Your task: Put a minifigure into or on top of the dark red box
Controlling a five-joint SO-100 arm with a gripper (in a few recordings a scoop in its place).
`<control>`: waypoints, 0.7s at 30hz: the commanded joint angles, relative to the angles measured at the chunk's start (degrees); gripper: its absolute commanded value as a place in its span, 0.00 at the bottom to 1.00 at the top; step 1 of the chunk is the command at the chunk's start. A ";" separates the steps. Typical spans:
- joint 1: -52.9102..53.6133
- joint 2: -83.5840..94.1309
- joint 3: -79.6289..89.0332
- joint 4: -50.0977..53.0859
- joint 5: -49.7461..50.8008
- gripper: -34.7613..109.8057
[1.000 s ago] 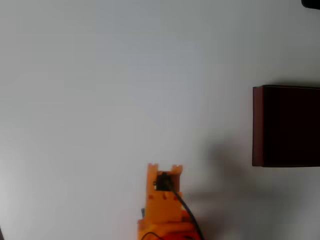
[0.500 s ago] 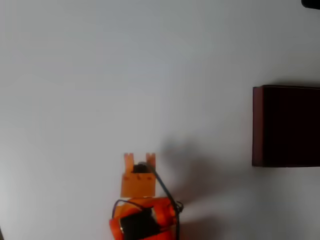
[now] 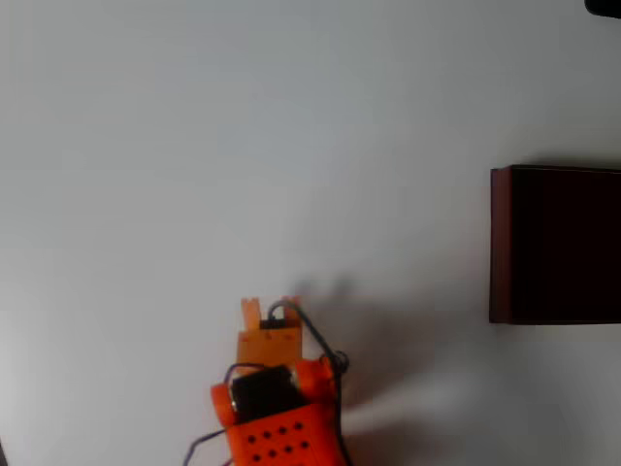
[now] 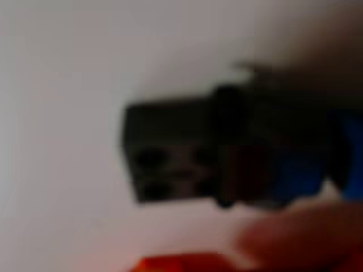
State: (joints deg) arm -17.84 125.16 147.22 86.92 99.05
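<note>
The minifigure looms large and blurred in the wrist view, black on the left and bright blue on the right, lying across a white surface. An orange finger runs along the bottom edge just under it. In the overhead view my orange gripper hangs low over the table at the bottom centre-left and covers the minifigure. Whether its jaws hold the figure is not visible. The dark red box, with its nearly black inside, stands at the right edge, far from the gripper.
The white table stretches bare above and to the left of the arm. A black cable loops along the arm. A small dark object sits at the top right corner.
The arm has swung left from the bottom centre and reached further into view. Its shadow has drawn in close to the gripper. The box has not moved.
</note>
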 commanded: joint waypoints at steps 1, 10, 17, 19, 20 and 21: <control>1.85 0.79 -0.62 1.67 -0.88 0.38; 5.54 3.96 4.92 0.00 -2.20 0.38; 4.04 12.92 10.02 -1.58 -4.04 0.37; 2.37 15.38 10.90 -1.67 -3.08 0.37; 2.20 16.70 11.51 -2.11 -3.52 0.38; 2.02 18.19 12.39 -2.64 -3.69 0.38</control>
State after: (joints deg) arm -14.59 139.22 157.94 84.90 95.10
